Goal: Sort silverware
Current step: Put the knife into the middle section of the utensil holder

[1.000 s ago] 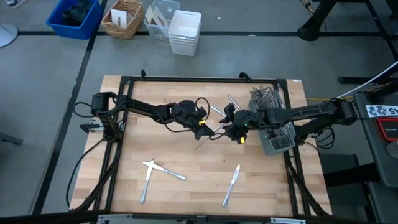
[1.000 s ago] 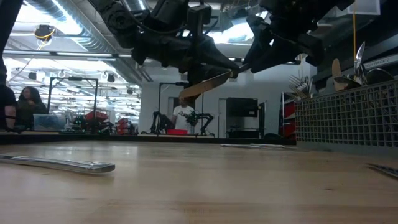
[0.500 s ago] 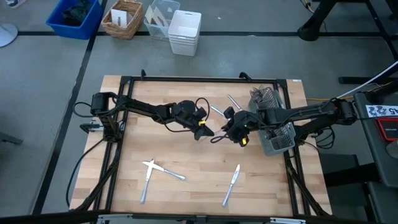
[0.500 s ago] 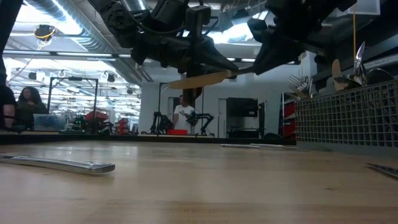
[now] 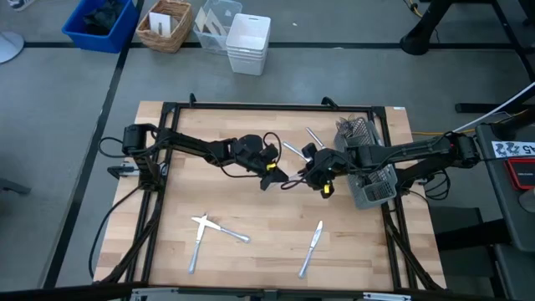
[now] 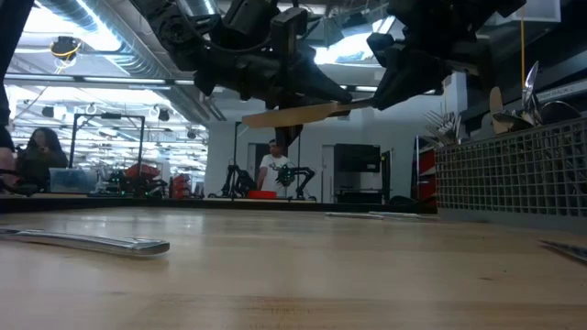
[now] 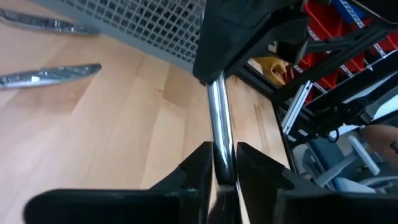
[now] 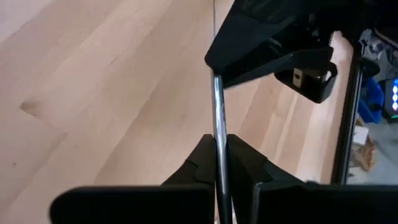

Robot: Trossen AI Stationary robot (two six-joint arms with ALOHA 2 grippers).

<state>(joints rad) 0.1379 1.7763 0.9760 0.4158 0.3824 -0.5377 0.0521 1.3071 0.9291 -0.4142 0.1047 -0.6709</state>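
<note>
A table knife (image 6: 293, 115) hangs level above the middle of the table, held between both arms. My left gripper (image 5: 276, 176) comes from the left and is opening around one end of it. My right gripper (image 5: 308, 177) comes from the right and is shut on the other end. In the left wrist view the shiny handle (image 7: 219, 118) runs from my own fingers to the right gripper (image 7: 242, 43). More silverware lies loose on the wood: a crossed pair (image 5: 205, 227) near left and a knife (image 5: 311, 247) near right. My left gripper has the knife's shiny stem (image 7: 221, 155) between its two opening fingers, coming nearly level from the table's left. The knife runs straight out ahead of the fingers, clear of the table. My right gripper pinches the knife's other end (image 8: 217, 140), seen edge-on, between its two fingers. It comes from the table's right, slanting down. The knife runs on ahead of the fingers to the left gripper (image 8: 267, 43), lifted clear and level.
A dark wire-mesh caddy (image 5: 369, 167) with cutlery in it stands at the right edge, just behind my right arm. Two more pieces (image 5: 311, 135) (image 5: 290, 148) lie at the far middle. Bins and a basket (image 5: 165, 25) stand on the floor beyond the far edge.
The knife has swung from a slant, its left end low, up to level, staying in the air at the same spot. My right gripper has shut on its end. My right wrist has turned a little, and neither arm has travelled.
</note>
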